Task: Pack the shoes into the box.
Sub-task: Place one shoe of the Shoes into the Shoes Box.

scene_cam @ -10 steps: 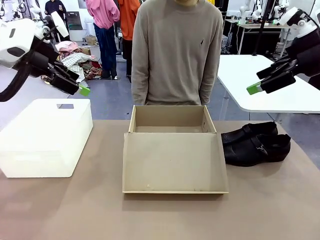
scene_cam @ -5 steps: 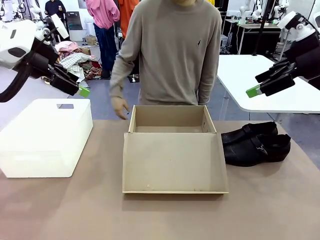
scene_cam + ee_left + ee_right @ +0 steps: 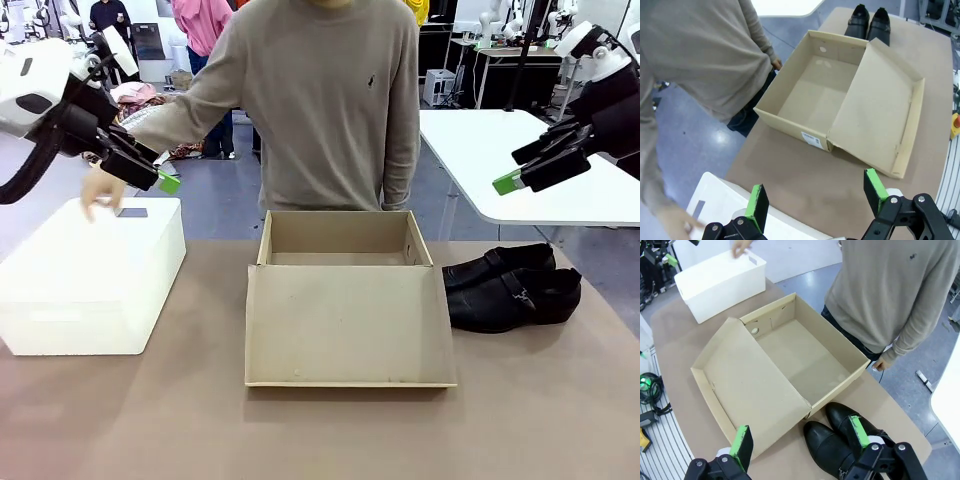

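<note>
Now, shoes (image 3: pixel 512 287) side by side, toes toward box (image 3: pixel 340 238)

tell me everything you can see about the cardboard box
The box is a tan cardboard shoebox, standing open and empty at the middle of the table. Its hinged lid lies folded out flat toward the robot's side. A small white label sits on the outside of one end wall, and a round hole pierces an end wall. The shoes lie close at its right. Nothing grips it.
</note>
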### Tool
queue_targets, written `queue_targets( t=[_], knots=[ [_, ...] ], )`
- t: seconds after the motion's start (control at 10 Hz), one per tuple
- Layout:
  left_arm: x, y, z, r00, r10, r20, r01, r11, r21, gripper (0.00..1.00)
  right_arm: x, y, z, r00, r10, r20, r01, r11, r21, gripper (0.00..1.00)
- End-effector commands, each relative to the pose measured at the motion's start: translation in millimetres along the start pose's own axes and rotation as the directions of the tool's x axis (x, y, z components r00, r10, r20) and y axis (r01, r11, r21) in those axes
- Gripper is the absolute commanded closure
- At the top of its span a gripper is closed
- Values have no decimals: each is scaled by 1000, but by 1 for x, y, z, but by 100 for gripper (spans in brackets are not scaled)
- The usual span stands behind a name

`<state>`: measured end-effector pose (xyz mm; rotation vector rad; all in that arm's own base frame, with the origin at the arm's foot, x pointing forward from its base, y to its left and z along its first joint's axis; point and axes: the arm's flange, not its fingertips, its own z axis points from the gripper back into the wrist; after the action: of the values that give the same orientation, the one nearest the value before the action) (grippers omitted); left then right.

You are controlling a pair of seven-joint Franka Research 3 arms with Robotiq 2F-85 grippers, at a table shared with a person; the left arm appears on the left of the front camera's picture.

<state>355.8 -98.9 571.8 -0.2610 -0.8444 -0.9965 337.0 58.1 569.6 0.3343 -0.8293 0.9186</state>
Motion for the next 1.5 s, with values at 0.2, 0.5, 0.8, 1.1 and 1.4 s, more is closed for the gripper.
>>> queue_targets(
  t=[0.2, 0.5, 0.8, 1.1, 1.4],
  knots=[
    [-1, 1, 0, 1000, -8, 15, 8, 1000, -16, 0, 0, -1, 0, 1000, 1, 13, -1, 1000, 13, 0],
    [-1, 1, 0, 1000, -8, 15, 8, 1000, -16, 0, 0, -1, 0, 1000, 1, 13, -1, 1000, 13, 0],
    [-1, 1, 0, 1000, -8, 15, 8, 1000, -16, 0, 13, -13, 7, 997, 35, -69, -37, 999, -21, 0],
    [-1, 1, 0, 1000, -8, 15, 8, 1000, -16, 0, 36, -52, 27, 958, 124, -257, -131, 991, -9, 0],
    [-1, 1, 0, 1000, -8, 15, 8, 1000, -16, 0, 51, -89, 33, 873, 262, -412, -253, 964, 78, 0]
  ],
)
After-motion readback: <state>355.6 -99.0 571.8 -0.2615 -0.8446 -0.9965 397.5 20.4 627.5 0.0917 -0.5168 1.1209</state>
